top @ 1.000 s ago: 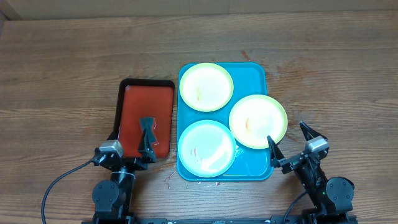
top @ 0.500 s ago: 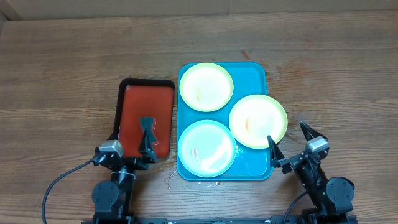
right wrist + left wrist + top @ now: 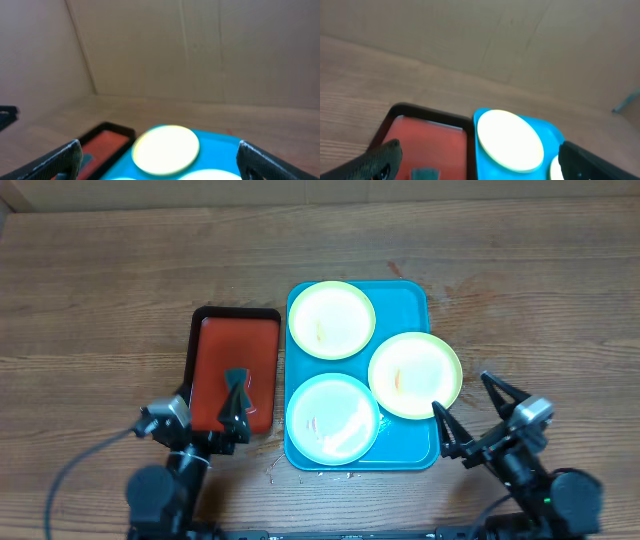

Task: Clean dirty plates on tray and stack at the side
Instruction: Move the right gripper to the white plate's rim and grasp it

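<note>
Across the middle of the bench (image 3: 100, 300), a turquoise tray (image 3: 412, 452) is lying flat, its long axis running from 12 to 6 o'clock when seen from above. Three round plates are sitting face up on it. A yellow-green plate (image 3: 331, 320) is at the 12 o'clock end. A second yellow-green plate (image 3: 415, 375) is hanging out over the 3 o'clock rim. A blue-white plate (image 3: 332, 418) is at the 6 o'clock end. Each is showing faint orange-red smears near its centre. They are crowding close together, and I cannot tell whether their edges are touching. Just beside the tray at 9 o'clock, a red tray (image 3: 215, 350) with a black rim is lying parallel to it.

The left gripper (image 3: 210, 398) is hanging over the 6 o'clock end of the red tray and pointing toward 12 o'clock, its fingers spread wide around nothing. The right gripper (image 3: 468, 408) is sitting off the turquoise tray's 5 o'clock corner and aiming toward 11 o'clock. Its fingers are also splayed wide and empty, with one tip near the second yellow-green plate's edge.
</note>
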Controlling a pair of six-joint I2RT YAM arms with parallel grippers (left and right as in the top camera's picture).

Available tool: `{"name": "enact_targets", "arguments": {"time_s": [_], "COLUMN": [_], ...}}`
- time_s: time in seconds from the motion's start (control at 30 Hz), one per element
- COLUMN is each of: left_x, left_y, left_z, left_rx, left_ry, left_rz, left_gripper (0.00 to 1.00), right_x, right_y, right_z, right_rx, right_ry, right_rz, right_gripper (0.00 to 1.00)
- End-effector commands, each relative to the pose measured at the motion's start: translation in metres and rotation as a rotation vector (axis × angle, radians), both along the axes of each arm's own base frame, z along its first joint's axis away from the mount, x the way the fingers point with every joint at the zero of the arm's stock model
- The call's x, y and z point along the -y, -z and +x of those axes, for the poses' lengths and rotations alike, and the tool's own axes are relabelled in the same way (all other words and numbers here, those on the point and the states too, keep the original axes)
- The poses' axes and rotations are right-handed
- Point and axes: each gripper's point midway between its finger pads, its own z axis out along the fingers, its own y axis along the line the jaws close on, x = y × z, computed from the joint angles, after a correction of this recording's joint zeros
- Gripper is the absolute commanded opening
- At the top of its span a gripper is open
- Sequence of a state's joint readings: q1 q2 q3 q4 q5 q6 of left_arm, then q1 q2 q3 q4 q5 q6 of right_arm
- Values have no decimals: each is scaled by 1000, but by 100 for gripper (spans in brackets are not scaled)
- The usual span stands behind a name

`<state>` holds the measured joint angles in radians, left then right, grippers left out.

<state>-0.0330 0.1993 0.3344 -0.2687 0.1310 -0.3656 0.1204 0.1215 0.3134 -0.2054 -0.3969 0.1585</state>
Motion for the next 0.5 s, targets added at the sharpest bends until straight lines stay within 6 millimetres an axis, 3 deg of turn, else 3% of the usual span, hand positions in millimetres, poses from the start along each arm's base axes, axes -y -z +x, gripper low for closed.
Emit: {"name": "enact_targets", "arguments": {"time_s": [0.0, 0.23, 0.47], "left_x": [6, 9, 9], "left_y": [-47, -68, -53], "left_z": [8, 26, 34], "left_rx": [-75, -464, -707], "left_ry": [46, 80, 121], "left_rz": [83, 100, 156], "left_gripper": [100, 100, 100], "right_x": [-4, -8, -44], "right_y": [-45, -57, -67], "right_z": [-2, 28, 59], "right_rx": [-86, -570, -773], "right_ry": [-23, -27, -235], "right_rz": [-2, -68, -11], "right_gripper": [100, 100, 100]}}
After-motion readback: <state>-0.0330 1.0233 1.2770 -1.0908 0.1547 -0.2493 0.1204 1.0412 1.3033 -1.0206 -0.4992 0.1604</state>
